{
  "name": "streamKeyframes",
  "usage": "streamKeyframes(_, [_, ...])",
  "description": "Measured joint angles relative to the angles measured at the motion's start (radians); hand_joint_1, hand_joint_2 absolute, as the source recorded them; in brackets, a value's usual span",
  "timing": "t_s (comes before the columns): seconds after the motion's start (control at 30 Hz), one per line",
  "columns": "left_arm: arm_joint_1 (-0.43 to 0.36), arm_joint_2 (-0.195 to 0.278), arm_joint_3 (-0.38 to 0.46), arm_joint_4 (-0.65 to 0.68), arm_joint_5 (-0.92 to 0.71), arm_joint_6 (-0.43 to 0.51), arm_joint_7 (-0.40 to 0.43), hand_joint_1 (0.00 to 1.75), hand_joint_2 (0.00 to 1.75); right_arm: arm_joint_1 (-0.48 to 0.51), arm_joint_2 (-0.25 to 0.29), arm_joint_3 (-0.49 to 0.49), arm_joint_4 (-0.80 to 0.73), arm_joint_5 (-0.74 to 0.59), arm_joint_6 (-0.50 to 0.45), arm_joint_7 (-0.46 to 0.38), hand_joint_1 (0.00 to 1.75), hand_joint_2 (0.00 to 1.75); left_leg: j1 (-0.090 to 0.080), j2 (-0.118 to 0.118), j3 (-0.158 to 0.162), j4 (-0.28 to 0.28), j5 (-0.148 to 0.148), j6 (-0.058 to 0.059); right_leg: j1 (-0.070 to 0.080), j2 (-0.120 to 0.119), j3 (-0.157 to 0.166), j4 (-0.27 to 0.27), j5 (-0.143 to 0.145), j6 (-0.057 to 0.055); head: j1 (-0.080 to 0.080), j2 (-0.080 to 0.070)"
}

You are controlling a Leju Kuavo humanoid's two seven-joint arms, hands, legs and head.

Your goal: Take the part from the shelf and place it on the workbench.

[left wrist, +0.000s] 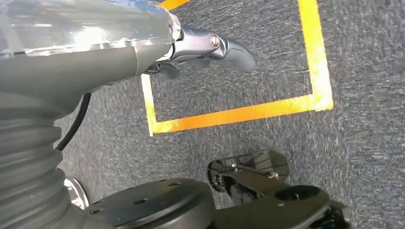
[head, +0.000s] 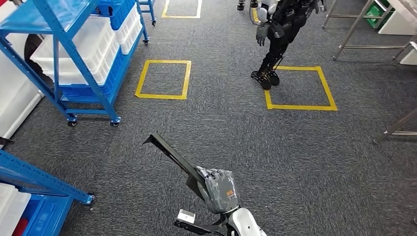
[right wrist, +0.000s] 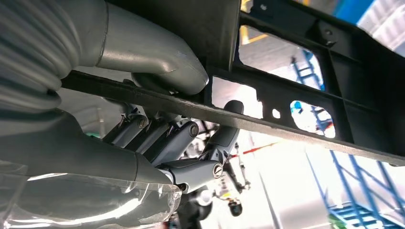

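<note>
Head view, near field: the right hand (head: 220, 190) is gripping the part (head: 172, 158), a long dark frame-like bar that is jutting up and away over the grey carpet (head: 236, 128). In the right wrist view the fingers (right wrist: 179, 138) are curling under one rail of the part (right wrist: 305, 86) while the thumb is pressing from the other side. The hold is sitting near one end, so the long free end is likely acting as a lever; a jolt while walking could be twisting the bar in the grip or letting it slip. In the left wrist view the left hand (left wrist: 205, 47) is hanging over the carpet with nothing in it, fingers loosely curled. Middle field: two yellow floor squares (head: 163, 79) are marking the carpet. Far field: a blue shelf (head: 74, 54) with white bins is standing at left, and another humanoid robot (head: 278, 34) at the far edge; the swinging free end could be striking either. A steel-legged workbench is partly visible at upper right.
</note>
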Motion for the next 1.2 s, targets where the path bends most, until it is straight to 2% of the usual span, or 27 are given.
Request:
streamKeyframes(0.07, [-0.001,0.0,0.0,0.0,0.0,0.002,0.003,0.0,1.75,0.0,0.0,0.0,0.0,0.0,0.004,0.0,1.75,1.75,0.003,-0.013,0.041,-0.107,0.076,0.0,-0.002,0.029,0.001,0.007,-0.003,0.004,0.0,0.0])
streamKeyframes(0.13, [-0.003,0.0,0.0,0.0,0.001,0.004,0.004,0.0,1.75,-0.001,0.0,0.001,-0.001,0.0,0.008,0.0,1.75,1.75,0.008,-0.056,0.09,-0.227,0.124,0.002,-0.001,0.054,-0.004,0.02,-0.008,0.014,0.0,0.0])
streamKeyframes(0.2, [-0.004,-0.001,0.0,0.0,0.001,0.006,0.005,0.0,1.75,-0.001,0.0,0.001,-0.003,0.0,0.011,0.0,1.75,1.75,0.008,-0.078,0.105,-0.265,0.127,0.01,-0.002,0.074,-0.014,0.025,-0.007,0.027,0.0,0.0])
streamKeyframes(0.23, [-0.006,-0.001,0.0,0.0,0.002,0.007,0.006,0.0,1.75,-0.001,0.0,0.001,-0.004,0.0,0.012,0.0,1.75,1.75,0.007,-0.07,0.106,-0.268,0.13,0.017,-0.005,0.084,-0.018,0.024,-0.004,0.034,0.0,0.0])
streamKeyframes(0.27, [-0.008,-0.002,0.0,0.0,0.002,0.008,0.006,0.0,1.75,0.0,0.0,0.002,-0.006,-0.001,0.013,0.0,1.75,1.75,0.006,-0.059,0.108,-0.272,0.134,0.024,-0.007,0.083,-0.02,0.024,-0.003,0.039,0.0,0.0])
streamKeyframes(0.33, [-0.01,-0.006,0.0,0.0,0.002,0.009,0.006,0.0,1.75,-0.002,-0.001,0.002,-0.006,-0.001,0.014,-0.001,1.75,1.75,0.006,-0.036,0.112,-0.282,0.141,0.039,-0.006,0.038,-0.04,0.063,-0.028,0.048,0.0,0.0])
streamKeyframes(0.4, [-0.008,-0.007,0.0,0.0,0.003,0.009,0.006,0.0,1.75,-0.004,-0.002,0.002,-0.006,-0.004,0.015,-0.002,1.75,1.75,0.003,-0.01,0.113,-0.286,0.142,0.047,-0.004,-0.02,-0.097,0.177,-0.087,0.053,0.0,0.0])
streamKeyframes(0.43, [-0.006,-0.007,0.0,0.0,0.004,0.009,0.006,0.0,1.75,-0.004,-0.003,0.003,-0.006,-0.007,0.016,-0.003,1.75,1.75,0.001,0.005,0.113,-0.286,0.141,0.049,-0.005,-0.032,-0.131,0.243,-0.114,0.055,0.0,0.0])
streamKeyframes(0.47, [-0.005,-0.007,0.0,0.0,0.005,0.009,0.006,0.0,1.75,-0.004,-0.004,0.003,-0.005,-0.01,0.016,-0.004,1.75,1.75,0.0,0.019,0.113,-0.286,0.139,0.049,-0.007,-0.037,-0.153,0.287,-0.126,0.057,0.0,0.0])
streamKeyframes(0.5, [-0.005,-0.007,0.0,0.0,0.006,0.009,0.006,0.0,1.75,-0.003,-0.005,0.003,-0.005,-0.013,0.016,-0.005,1.75,1.75,-0.001,0.032,0.113,-0.286,0.138,0.049,-0.008,-0.04,-0.157,0.296,-0.119,0.057,0.0,0.0])
streamKeyframes(0.53, [-0.006,-0.007,0.0,0.0,0.007,0.009,0.006,0.0,1.75,-0.003,-0.006,0.003,-0.004,-0.016,0.016,-0.006,1.75,1.75,-0.002,0.044,0.114,-0.285,0.136,0.048,-0.009,-0.045,-0.139,0.263,-0.095,0.056,0.0,0.0])
streamKeyframes(0.57, [-0.007,-0.007,0.0,0.0,0.008,0.009,0.006,0.0,1.75,-0.003,-0.006,0.003,-0.004,-0.018,0.016,-0.007,1.75,1.75,-0.002,0.055,0.117,-0.285,0.134,0.046,-0.009,-0.056,-0.102,0.196,-0.061,0.053,0.0,0.0])
streamKeyframes(0.6, [-0.007,-0.008,0.0,0.0,0.009,0.009,0.006,0.0,1.75,-0.004,-0.007,0.003,-0.004,-0.02,0.016,-0.008,1.75,1.75,-0.004,0.065,0.12,-0.286,0.131,0.043,-0.005,-0.079,-0.062,0.123,-0.036,0.047,0.0,0.0])
streamKeyframes(0.67, [-0.008,-0.008,0.0,0.0,0.01,0.009,0.006,0.0,1.75,-0.006,-0.007,0.003,-0.005,-0.022,0.016,-0.01,1.75,1.75,-0.007,0.082,0.126,-0.285,0.125,0.033,0.005,-0.114,-0.012,0.028,-0.014,0.036,0.0,0.0])
streamKeyframes(0.7, [-0.008,-0.008,0.0,0.0,0.011,0.009,0.006,0.0,1.75,-0.007,-0.007,0.003,-0.005,-0.023,0.016,-0.01,1.75,1.75,-0.008,0.09,0.128,-0.286,0.123,0.028,0.009,-0.118,-0.008,0.017,-0.017,0.031,0.0,0.0])
streamKeyframes(0.77, [-0.01,-0.009,0.001,0.0,0.011,0.009,0.006,0.0,1.75,-0.007,-0.008,0.004,-0.006,-0.025,0.016,-0.011,1.75,1.75,-0.007,0.103,0.134,-0.287,0.117,0.015,0.009,-0.093,-0.008,0.013,-0.014,0.023,0.0,0.0])
streamKeyframes(0.83, [-0.012,-0.01,0.001,0.0,0.011,0.009,0.006,0.0,1.75,-0.008,-0.007,0.004,-0.005,-0.029,0.016,-0.011,1.75,1.75,-0.003,0.071,0.126,-0.255,0.093,0.006,0.002,-0.07,-0.002,0.004,-0.01,0.012,0.0,0.0])
streamKeyframes(0.9, [-0.009,-0.01,0.0,0.0,0.012,0.01,0.006,0.0,1.75,-0.011,-0.006,0.006,-0.005,-0.033,0.017,-0.011,1.75,1.75,-0.001,0.019,0.074,-0.142,0.033,0.0,-0.001,-0.049,0.002,0.0,-0.009,0.003,0.0,0.0])
streamKeyframes(0.93, [-0.007,-0.01,0.0,0.0,0.012,0.01,0.005,0.0,1.75,-0.011,-0.005,0.008,-0.004,-0.034,0.018,-0.011,1.75,1.75,0.0,0.007,0.037,-0.069,0.002,-0.002,0.0,-0.036,0.002,0.0,-0.009,0.0,0.0,0.0])
streamKeyframes(0.97, [-0.004,-0.01,0.0,0.0,0.013,0.01,0.005,0.0,1.75,-0.011,-0.005,0.009,-0.003,-0.035,0.019,-0.011,1.75,1.75,0.0,0.002,0.005,-0.011,-0.016,-0.003,0.0,-0.023,0.003,0.001,-0.009,-0.001,0.0,0.0])
streamKeyframes(1.0, [-0.002,-0.01,0.001,0.0,0.013,0.01,0.005,0.0,1.75,-0.011,-0.005,0.01,-0.001,-0.036,0.02,-0.011,1.75,1.75,0.0,0.0,-0.011,0.013,-0.011,-0.004,0.001,-0.007,0.003,0.002,-0.01,-0.001,0.0,0.0])
streamKeyframes(1.03, [-0.001,-0.01,0.001,0.0,0.013,0.01,0.005,0.0,1.75,-0.011,-0.005,0.01,0.001,-0.036,0.02,-0.011,1.75,1.75,0.0,-0.001,-0.008,-0.006,0.014,-0.004,0.0,0.008,0.005,0.004,-0.011,0.0,0.0,0.0])
streamKeyframes(1.07, [-0.001,-0.01,0.001,0.0,0.014,0.01,0.005,0.0,1.75,-0.011,-0.005,0.01,0.002,-0.037,0.021,-0.011,1.75,1.75,0.0,-0.007,0.014,-0.063,0.055,-0.003,0.0,0.024,0.006,0.007,-0.012,0.002,0.0,0.0])
streamKeyframes(1.1, [-0.001,-0.01,0.001,0.0,0.014,0.01,0.005,0.0,1.75,-0.011,-0.005,0.01,0.002,-0.038,0.021,-0.011,1.75,1.75,0.002,-0.027,0.043,-0.136,0.095,-0.001,-0.002,0.038,0.007,0.011,-0.015,0.006,0.0,0.0])
streamKeyframes(1.13, [-0.001,-0.01,0.001,0.0,0.014,0.01,0.005,0.0,1.75,-0.011,-0.005,0.011,0.002,-0.04,0.021,-0.011,1.75,1.75,0.005,-0.051,0.07,-0.202,0.122,0.002,-0.001,0.051,0.005,0.017,-0.018,0.01,0.0,0.0])
streamKeyframes(1.17, [-0.001,-0.01,0.0,0.0,0.013,0.01,0.004,0.0,1.75,-0.012,-0.005,0.011,0.003,-0.041,0.021,-0.011,1.75,1.75,0.006,-0.072,0.088,-0.246,0.135,0.004,-0.002,0.061,0.001,0.021,-0.019,0.016,0.0,0.0])
streamKeyframes(1.2, [-0.001,-0.01,0.0,0.0,0.013,0.01,0.004,0.0,1.75,-0.011,-0.005,0.011,0.003,-0.043,0.021,-0.012,1.75,1.75,0.006,-0.086,0.096,-0.265,0.135,0.009,-0.002,0.071,-0.004,0.023,-0.019,0.021,0.0,0.0])
